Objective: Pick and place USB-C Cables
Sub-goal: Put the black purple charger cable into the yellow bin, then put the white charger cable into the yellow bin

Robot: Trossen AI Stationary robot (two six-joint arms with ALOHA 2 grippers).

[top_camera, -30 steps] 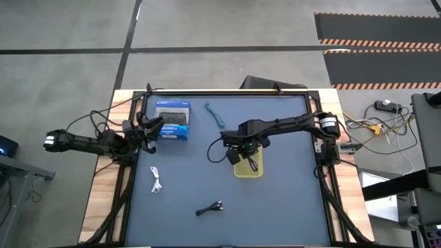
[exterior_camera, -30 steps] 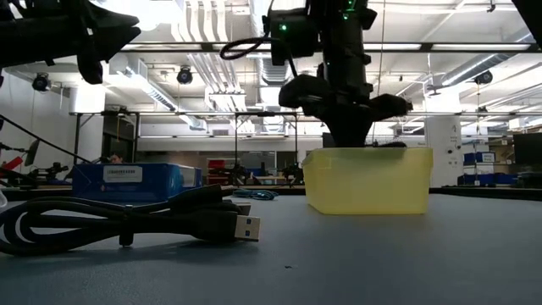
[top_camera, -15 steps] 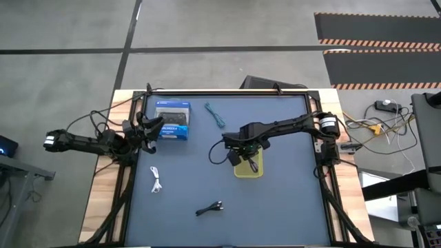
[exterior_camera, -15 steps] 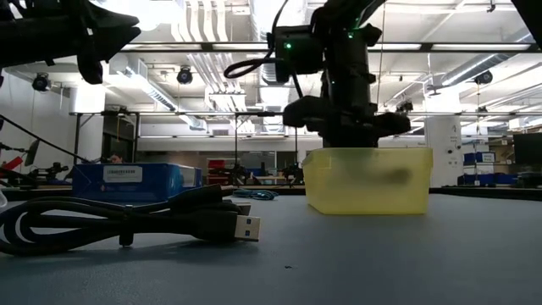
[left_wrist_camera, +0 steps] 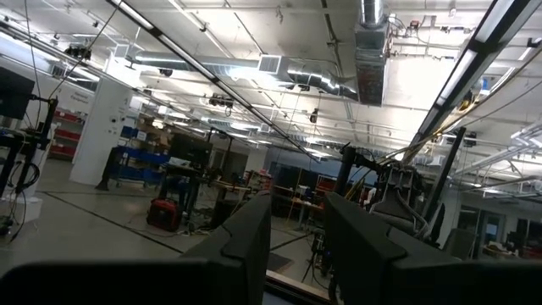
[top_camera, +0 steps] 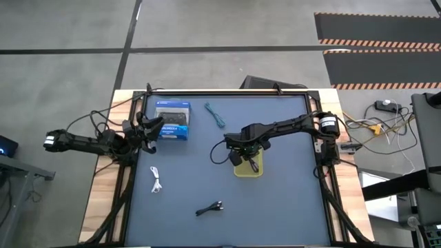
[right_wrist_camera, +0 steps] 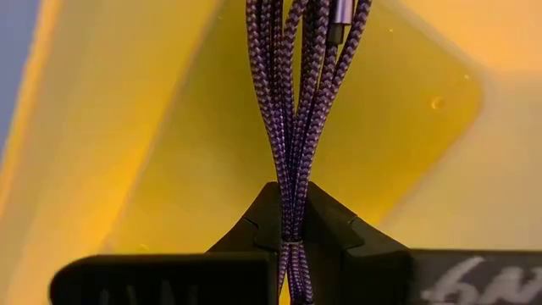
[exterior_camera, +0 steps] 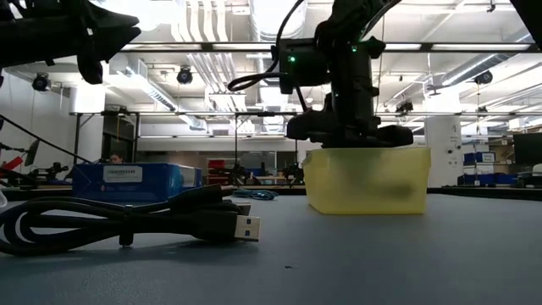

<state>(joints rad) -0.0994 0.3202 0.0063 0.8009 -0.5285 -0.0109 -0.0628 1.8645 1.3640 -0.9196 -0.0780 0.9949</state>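
Observation:
My right gripper (top_camera: 244, 157) points down into the yellow bin (top_camera: 258, 172) and is shut on the dark purple USB-C cable (right_wrist_camera: 296, 93), which hangs over the bin's floor. In the low view the gripper (exterior_camera: 347, 142) reaches just inside the bin's rim (exterior_camera: 368, 152). The teal cable (top_camera: 215, 114) lies on the mat at the far side, the white cable (top_camera: 156, 180) at the near left, the black cable (top_camera: 210, 207) at the near middle. My left gripper (left_wrist_camera: 298, 246) stands open at the table's left edge, pointing up into the room. My right gripper pinches the purple cable's bundled strands (right_wrist_camera: 293, 199) between its two fingers (right_wrist_camera: 254, 224), several strands together. The fingers come from above, pointing down, and the strands run on past them along their length. The cable hangs inside the bin; whether its end touches the floor I cannot tell.
A blue box (top_camera: 172, 121) stands at the far left of the mat, close to my left arm. In the low view the black cable (exterior_camera: 127, 222) fills the foreground left. The mat between the bin and the near edge is bare.
My right gripper has gone down with the purple cable, from just above the yellow bin's rim into the bin, still shut and still pointing down. The cable now hangs inside the bin's walls.

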